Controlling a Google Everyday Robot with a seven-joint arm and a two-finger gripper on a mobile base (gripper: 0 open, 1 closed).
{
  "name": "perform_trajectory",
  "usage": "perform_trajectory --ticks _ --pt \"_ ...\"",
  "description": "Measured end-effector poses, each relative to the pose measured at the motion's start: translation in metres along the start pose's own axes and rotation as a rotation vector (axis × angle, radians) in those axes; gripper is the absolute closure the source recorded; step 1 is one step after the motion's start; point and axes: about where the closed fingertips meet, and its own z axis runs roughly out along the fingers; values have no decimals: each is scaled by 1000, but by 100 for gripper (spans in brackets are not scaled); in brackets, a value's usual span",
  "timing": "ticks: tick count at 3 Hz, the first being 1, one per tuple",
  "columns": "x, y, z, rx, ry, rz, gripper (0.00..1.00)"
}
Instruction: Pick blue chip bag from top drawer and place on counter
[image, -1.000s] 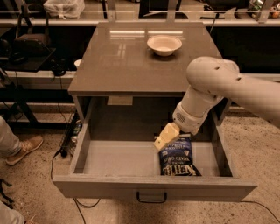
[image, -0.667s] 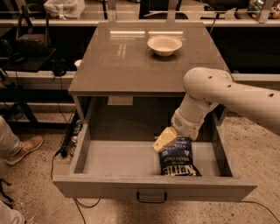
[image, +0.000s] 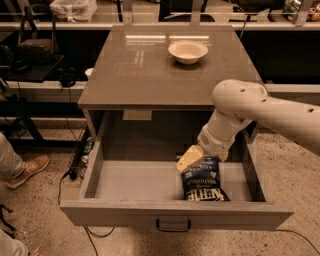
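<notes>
The top drawer (image: 175, 214) stands pulled open below the counter (image: 145, 70). The blue chip bag (image: 204, 183) lies inside it at the front right, with its white "KETTLE" lettering facing up. My gripper (image: 192, 159) reaches down into the drawer from the right on a white arm. Its pale yellow tip is at the bag's top left edge. It does not hold the bag; I cannot see whether it touches it.
A white bowl (image: 188, 51) sits at the back of the counter. A long shelf with a plastic bag (image: 72, 8) runs behind. A person's shoe (image: 27, 170) is on the floor at the left, with cables beside the drawer.
The arm's elbow has dropped and shifted slightly toward the drawer. The gripper tip stays at the bag's top edge, and the bag has not moved.
</notes>
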Motion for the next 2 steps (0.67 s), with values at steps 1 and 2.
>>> perform_trajectory --ticks 1,2 --pt "-11 -22 11 3 -31 83 0" --pt "-20 -39 26 -7 -46 151 0"
